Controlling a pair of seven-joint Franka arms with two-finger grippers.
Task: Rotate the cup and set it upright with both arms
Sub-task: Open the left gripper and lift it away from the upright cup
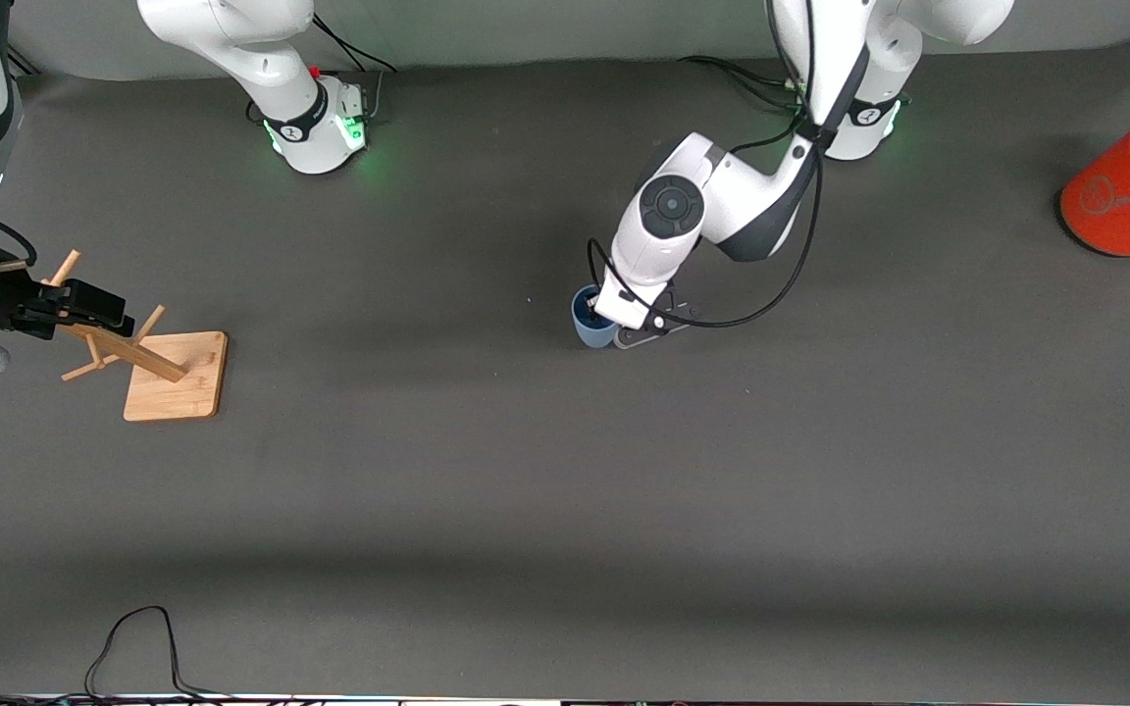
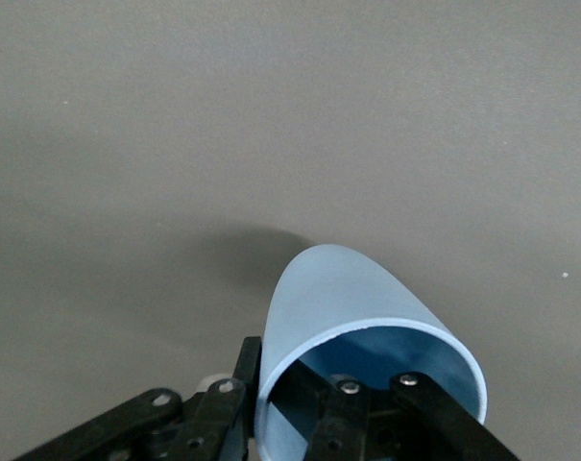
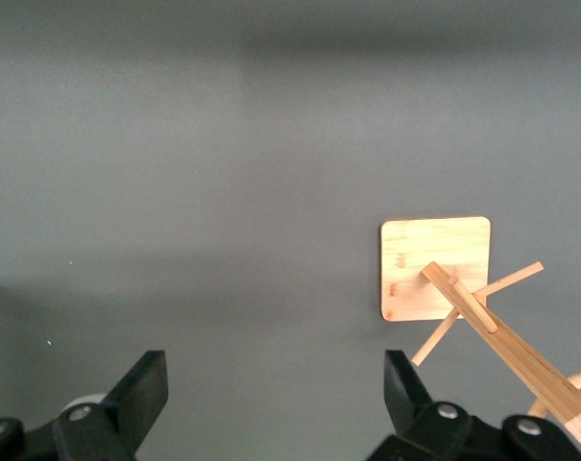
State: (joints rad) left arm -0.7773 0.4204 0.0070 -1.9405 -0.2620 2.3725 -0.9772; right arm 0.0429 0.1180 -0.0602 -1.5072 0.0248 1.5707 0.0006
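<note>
A: Front view: left gripper (image 1: 614,328) low near mid-table, clamped on the cup (image 1: 590,319) rim, one finger (image 2: 343,423) inside, one outside.
B: Cup upright?
A: Looks tilted in the left wrist view, mouth toward the camera; hard to say if it touches the table (image 1: 565,510).
B: Right gripper (image 1: 119,319)?
A: Waiting over the rack (image 1: 148,358), well away from the cup, toward the right arm's end, fingers (image 3: 141,389) spread wide, holding nothing. Can (image 1: 1129,196) stands at the left arm's end.
</note>
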